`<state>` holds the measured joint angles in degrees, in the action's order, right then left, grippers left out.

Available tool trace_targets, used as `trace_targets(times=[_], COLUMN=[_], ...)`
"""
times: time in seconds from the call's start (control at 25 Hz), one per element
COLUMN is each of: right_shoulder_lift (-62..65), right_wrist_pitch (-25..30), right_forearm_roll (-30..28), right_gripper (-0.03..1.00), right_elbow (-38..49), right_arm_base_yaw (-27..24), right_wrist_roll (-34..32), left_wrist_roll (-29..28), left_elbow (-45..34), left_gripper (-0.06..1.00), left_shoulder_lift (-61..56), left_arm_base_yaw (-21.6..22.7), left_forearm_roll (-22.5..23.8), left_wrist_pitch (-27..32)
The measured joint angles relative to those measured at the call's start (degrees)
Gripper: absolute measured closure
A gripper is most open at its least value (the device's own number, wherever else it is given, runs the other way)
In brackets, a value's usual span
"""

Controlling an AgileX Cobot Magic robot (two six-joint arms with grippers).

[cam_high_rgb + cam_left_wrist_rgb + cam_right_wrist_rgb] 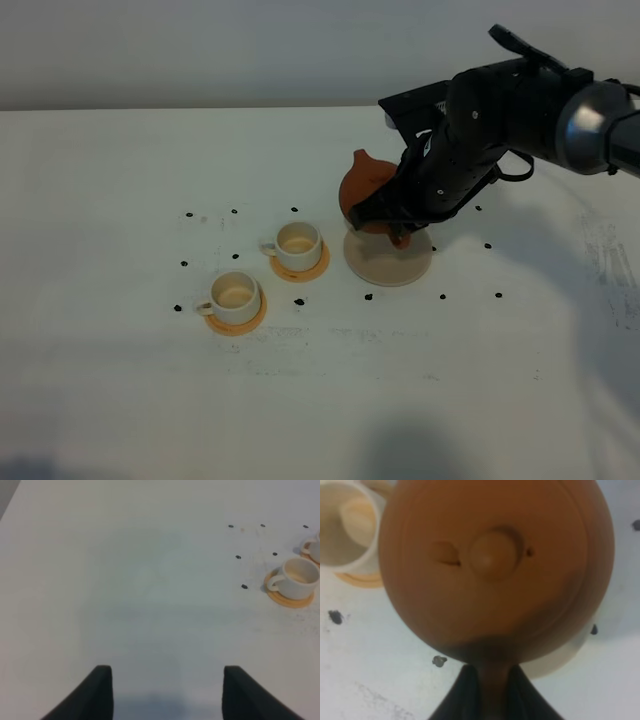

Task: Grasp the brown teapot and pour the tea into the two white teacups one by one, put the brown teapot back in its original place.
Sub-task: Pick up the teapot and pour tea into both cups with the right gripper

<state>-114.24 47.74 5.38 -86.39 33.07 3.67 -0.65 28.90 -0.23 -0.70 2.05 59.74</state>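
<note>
Two white cups stand left of the middle in the high view, each on an orange coaster [245, 323]: the lower teacup [236, 292] toward the lower left, and the upper teacup [298, 242] a little higher and more to the right. Right of them lies the cream saucer [395, 265]. The brown teapot [362, 185] is over the far edge of this saucer and is tilted; whether it touches the saucer I cannot tell. The right gripper [492, 697] is closed on the teapot's handle, one dark finger on each side. The left gripper [167, 692] has its fingers [100, 690] wide apart with only the white table [150, 580] between them. Small dark marks dot the table around the cups.
</note>
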Motion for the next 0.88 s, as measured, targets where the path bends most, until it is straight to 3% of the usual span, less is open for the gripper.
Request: trace_targets(times=[0.44,0.88], right_shoulder_lift=[2.99,3.09], right_wrist_pitch=[0.51,1.62], right_forearm_roll=[-0.99,-11.99], right_gripper=[0.87,0.87], right_elbow=[0.0,0.0], right_arm_base_yaw=[4.01,5.21], right_wrist_roll=[5.47,5.9], left_wrist_roll=[0.0,0.0], left_elbow=[0.0,0.0], left_gripper=[0.44,0.44], left_shoulder_lift=[0.0,0.0], left_arm_base_yaw=[0.0,0.0], left_forearm_roll=[0.0,0.0], left_wrist_pitch=[0.0,0.0])
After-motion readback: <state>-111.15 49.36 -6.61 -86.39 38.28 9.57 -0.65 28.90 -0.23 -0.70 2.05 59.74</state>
